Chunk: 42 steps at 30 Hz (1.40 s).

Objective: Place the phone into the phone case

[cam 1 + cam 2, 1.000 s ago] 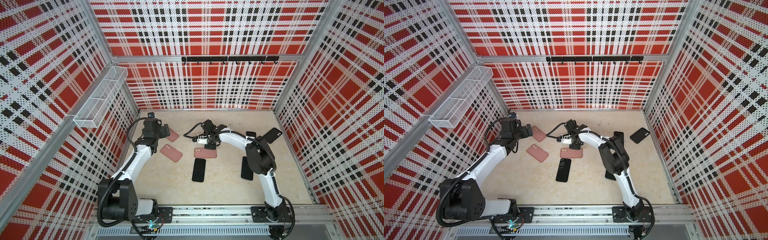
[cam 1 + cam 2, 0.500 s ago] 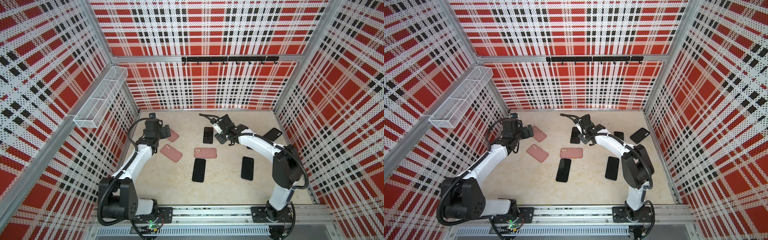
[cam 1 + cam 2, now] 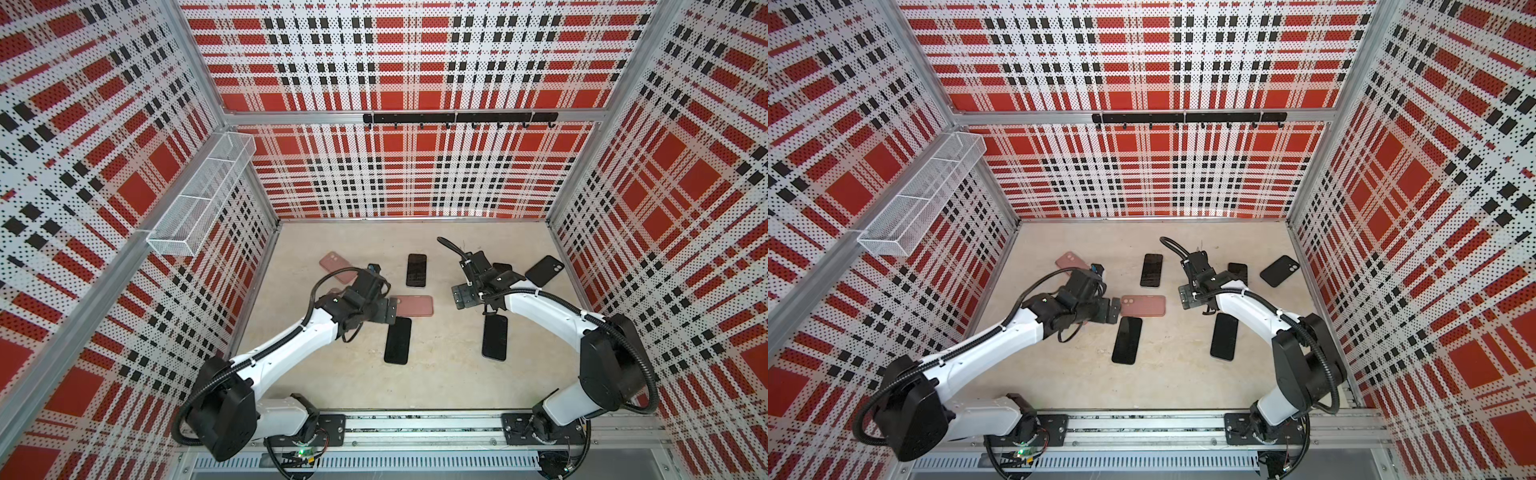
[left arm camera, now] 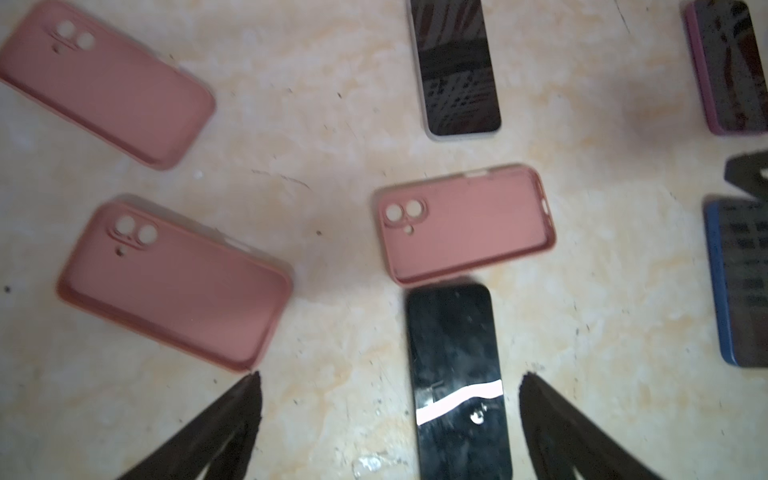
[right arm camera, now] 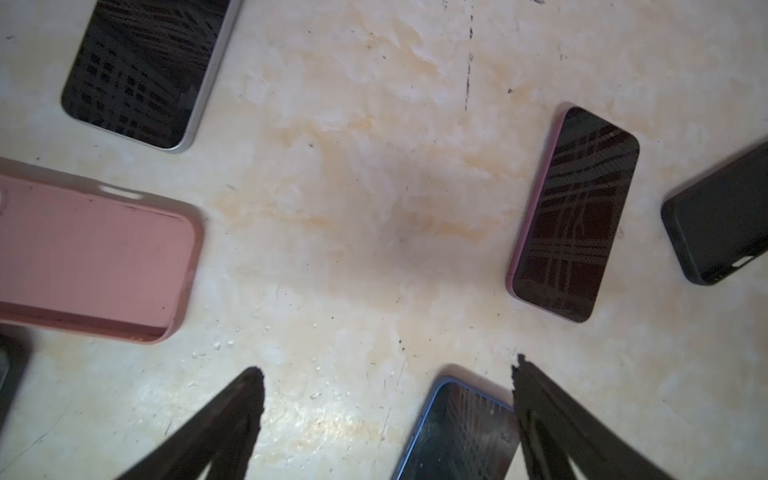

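Note:
Three pink phone cases lie open side up: one in the middle (image 3: 415,305) (image 4: 465,224), one at the back left (image 3: 336,266) (image 4: 104,79), and one (image 4: 174,282) hidden under my left arm in both top views. A black phone (image 3: 397,340) (image 4: 455,374) lies just in front of the middle case. My left gripper (image 3: 388,311) (image 4: 390,380) hovers open above the phone's far end, holding nothing. My right gripper (image 3: 463,296) (image 5: 386,370) is open and empty over bare floor, with a blue-edged phone (image 3: 494,336) (image 5: 461,432) by one finger.
A silver-edged phone (image 3: 416,270) (image 5: 145,70) lies at the back middle. A purple-edged phone (image 3: 1237,272) (image 5: 575,216) and a black case (image 3: 544,270) (image 5: 723,216) lie at the back right. A wire basket (image 3: 199,199) hangs on the left wall.
My right gripper has opened and drawn back to the right, leaving the silver-edged phone lying at the back middle. My left arm has swung from the back left cases toward the middle.

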Each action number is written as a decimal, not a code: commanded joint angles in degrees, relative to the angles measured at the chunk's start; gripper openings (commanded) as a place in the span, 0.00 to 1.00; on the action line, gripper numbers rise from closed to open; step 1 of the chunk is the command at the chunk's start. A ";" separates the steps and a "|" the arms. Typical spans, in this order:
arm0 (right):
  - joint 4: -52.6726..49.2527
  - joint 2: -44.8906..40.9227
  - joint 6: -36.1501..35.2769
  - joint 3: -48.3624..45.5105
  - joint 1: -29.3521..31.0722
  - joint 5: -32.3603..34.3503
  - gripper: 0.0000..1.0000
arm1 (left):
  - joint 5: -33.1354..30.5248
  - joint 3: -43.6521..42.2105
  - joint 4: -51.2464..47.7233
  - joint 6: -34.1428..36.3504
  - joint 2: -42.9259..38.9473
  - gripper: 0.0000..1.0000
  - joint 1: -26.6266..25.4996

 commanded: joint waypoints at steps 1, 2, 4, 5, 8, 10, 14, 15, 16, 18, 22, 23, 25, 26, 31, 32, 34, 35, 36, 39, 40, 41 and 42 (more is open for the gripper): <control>0.89 -3.48 2.88 -0.63 -0.90 -0.39 0.98 | 1.30 -1.56 -4.52 -6.38 0.11 0.98 -3.85; 1.04 -4.12 3.07 -1.13 -1.26 -0.56 0.99 | 1.56 -1.77 -4.54 -7.08 0.85 0.98 -5.07; 1.60 -5.53 3.34 -2.54 -2.04 -1.12 1.00 | 1.75 -2.24 -3.43 -8.82 2.19 0.98 -6.91; 2.00 -6.18 3.43 -3.37 -2.47 -1.74 1.00 | 1.99 -2.21 -2.54 -9.42 3.20 0.98 -7.75; 2.49 -7.57 3.70 -5.53 -3.21 -2.85 1.00 | 2.44 -1.63 -0.53 -9.85 6.18 0.98 -9.52; 2.73 -8.09 3.61 -6.87 -3.37 -3.03 1.00 | 2.39 -0.61 -0.82 -8.92 8.75 0.98 -10.39; 3.01 -8.85 3.50 -9.21 -3.70 -3.30 1.00 | 3.10 0.64 -1.04 -7.78 13.25 0.98 -11.04; 3.08 -8.92 3.52 -9.49 -3.77 -3.36 1.00 | 3.20 0.93 -1.02 -7.61 14.10 0.98 -11.12; 3.16 -8.99 3.48 -9.78 -3.87 -3.46 1.00 | 3.42 1.34 -1.00 -7.45 15.02 0.98 -11.17; 3.43 -9.08 3.47 -10.19 -3.82 -3.50 1.00 | 3.77 2.22 -0.91 -7.17 16.58 0.98 -11.46; 4.33 -8.86 3.29 -10.82 -3.90 -3.85 1.00 | 3.95 4.07 -1.08 -6.92 19.35 0.98 -11.57; 4.52 -8.65 3.17 -10.96 -3.88 -3.97 1.00 | 3.82 4.48 -1.17 -6.86 20.10 0.98 -11.57; 4.88 -8.43 2.92 -11.25 -3.90 -4.17 1.00 | 3.79 5.42 -1.22 -6.69 21.57 0.98 -11.57; 5.10 -8.30 2.74 -11.49 -3.94 -4.26 1.00 | 3.87 6.08 -1.69 -6.48 22.51 0.98 -11.57; 5.81 -8.56 1.79 -12.68 -3.88 -4.18 1.00 | 3.79 9.64 -5.99 -5.81 26.72 0.98 -11.40; 6.05 -8.70 1.55 -12.99 -3.90 -4.00 1.00 | 3.74 10.15 -6.63 -5.81 27.58 0.98 -11.40; 6.47 -8.81 1.17 -13.40 -3.99 -3.99 1.00 | 3.54 10.57 -7.21 -5.93 28.59 0.98 -11.40; 6.47 -8.86 0.94 -13.50 -3.99 -3.92 1.00 | 3.63 10.52 -7.24 -6.18 28.83 0.98 -11.40; 6.57 -8.92 0.81 -13.64 -3.97 -3.92 1.00 | 3.61 10.40 -7.31 -6.53 28.90 0.98 -11.40; 7.12 -8.60 0.28 -14.14 -4.23 -4.08 1.00 | 3.44 10.38 -7.50 -7.51 28.60 0.98 -11.40; 7.30 -8.39 0.18 -14.14 -4.32 -4.25 1.00 | 3.43 10.47 -7.50 -7.86 28.13 0.98 -11.40; 7.39 -8.13 0.10 -14.15 -4.44 -4.32 1.00 | 3.16 10.77 -7.66 -8.13 27.58 0.98 -11.35; 7.52 -7.90 0.01 -14.14 -4.41 -4.27 1.00 | 2.64 11.05 -8.04 -8.37 27.23 0.98 -11.40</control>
